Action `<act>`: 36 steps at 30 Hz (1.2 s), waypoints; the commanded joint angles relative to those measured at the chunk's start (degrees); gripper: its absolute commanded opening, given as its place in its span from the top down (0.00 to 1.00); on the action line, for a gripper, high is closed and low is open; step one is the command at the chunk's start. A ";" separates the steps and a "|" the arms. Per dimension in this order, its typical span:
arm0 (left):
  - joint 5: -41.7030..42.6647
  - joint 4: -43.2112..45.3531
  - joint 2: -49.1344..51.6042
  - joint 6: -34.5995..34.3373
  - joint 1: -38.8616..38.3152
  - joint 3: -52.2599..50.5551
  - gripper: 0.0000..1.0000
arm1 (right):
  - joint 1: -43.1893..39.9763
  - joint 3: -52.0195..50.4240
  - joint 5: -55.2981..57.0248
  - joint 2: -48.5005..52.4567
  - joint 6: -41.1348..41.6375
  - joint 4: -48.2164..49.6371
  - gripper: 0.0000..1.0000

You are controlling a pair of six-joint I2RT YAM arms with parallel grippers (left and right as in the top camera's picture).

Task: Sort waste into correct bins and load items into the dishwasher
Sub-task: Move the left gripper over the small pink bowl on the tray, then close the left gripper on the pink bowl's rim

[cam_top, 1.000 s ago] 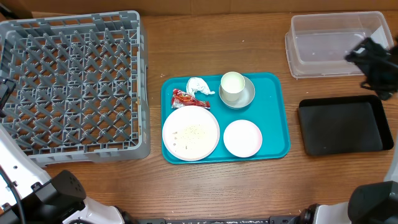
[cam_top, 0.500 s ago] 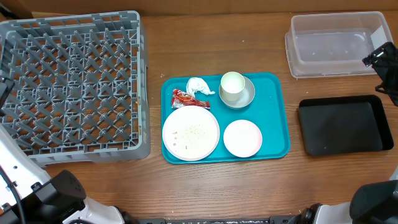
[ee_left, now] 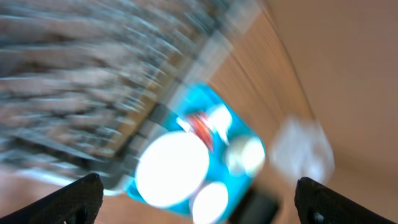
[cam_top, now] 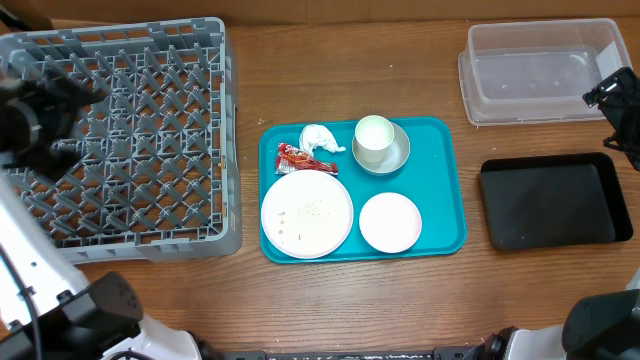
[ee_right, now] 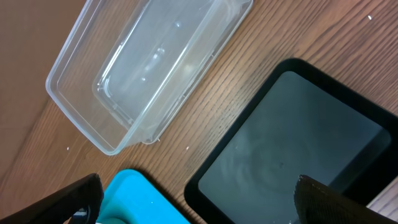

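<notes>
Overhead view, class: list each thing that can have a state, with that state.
dish rack, no dishes showing
clear tub, empty
black tray, empty
large plate, crumbs on it
small plate, clean
cup, upright in the bowl
tissue, crumpled
left gripper, open
right gripper, open

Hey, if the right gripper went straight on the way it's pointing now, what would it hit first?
Most likely the wooden table, in the strip between the clear tub and the black tray. The right gripper is open and empty. Depth is unclear, so it might clip the tray's near corner instead.
</notes>
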 commanded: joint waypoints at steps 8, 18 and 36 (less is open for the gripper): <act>-7.58 6.08 0.92 7.76 -42.95 -10.03 0.09 | -0.04 0.74 0.00 -0.11 0.26 0.20 0.00; -30.91 22.62 11.13 -3.72 -72.70 -14.91 0.29 | -0.04 0.74 0.00 -0.11 0.26 0.20 0.00; -22.71 29.42 30.71 -3.93 -83.38 -14.91 0.67 | -0.04 0.74 0.00 -0.11 0.26 0.17 0.00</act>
